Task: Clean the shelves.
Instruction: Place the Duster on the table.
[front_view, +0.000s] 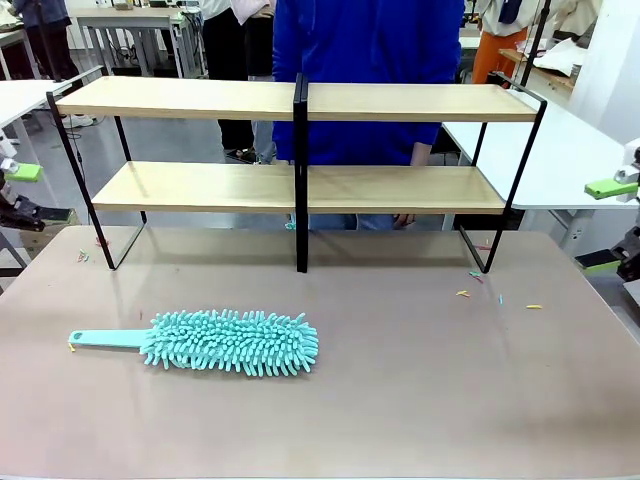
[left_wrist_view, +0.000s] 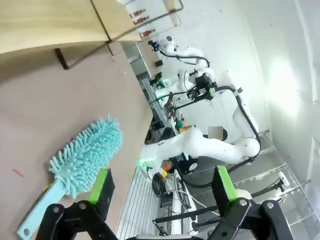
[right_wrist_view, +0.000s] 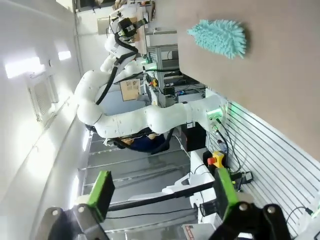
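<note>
The shelves stand across the far half of the table: two long light wooden boards in a thin black frame with a black central upright. Their corner also shows in the left wrist view. A teal fluffy duster with a flat handle lies on the table in front of the shelves, left of centre. My left gripper hangs off the table's left edge, open and holding nothing, with the duster just beyond its left finger. My right gripper hangs off the right edge, open and holding nothing, far from the duster.
A person in a blue top stands right behind the shelves, one hand low behind the lower board. Small coloured scraps lie on the beige tabletop near the frame's feet. White tables stand to the sides.
</note>
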